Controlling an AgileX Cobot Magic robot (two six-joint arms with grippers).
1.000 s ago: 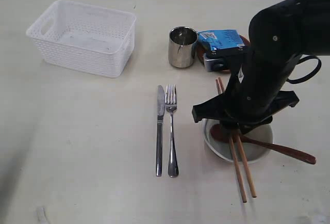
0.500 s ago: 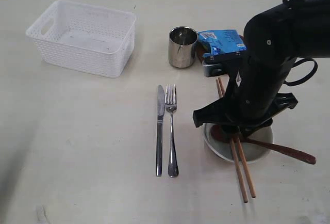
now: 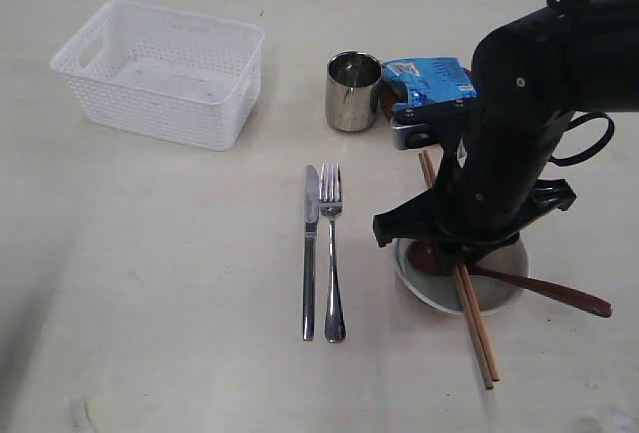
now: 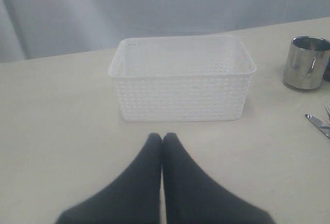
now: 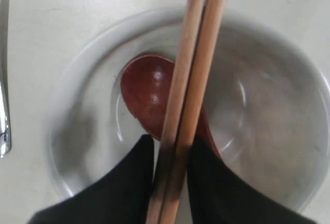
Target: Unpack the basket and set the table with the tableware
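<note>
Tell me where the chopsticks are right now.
The chopsticks cross over the bowl on the right of the exterior view, above the wooden spoon, held by the right gripper.

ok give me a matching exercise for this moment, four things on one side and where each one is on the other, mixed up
1 basket
2 chopsticks
3 spoon
4 cup

a head lying in the bowl
b next to the blue packet
c between the right jaws
d white, apart from the rest

Pairs: 1-d, 2-c, 3-a, 4-b
</note>
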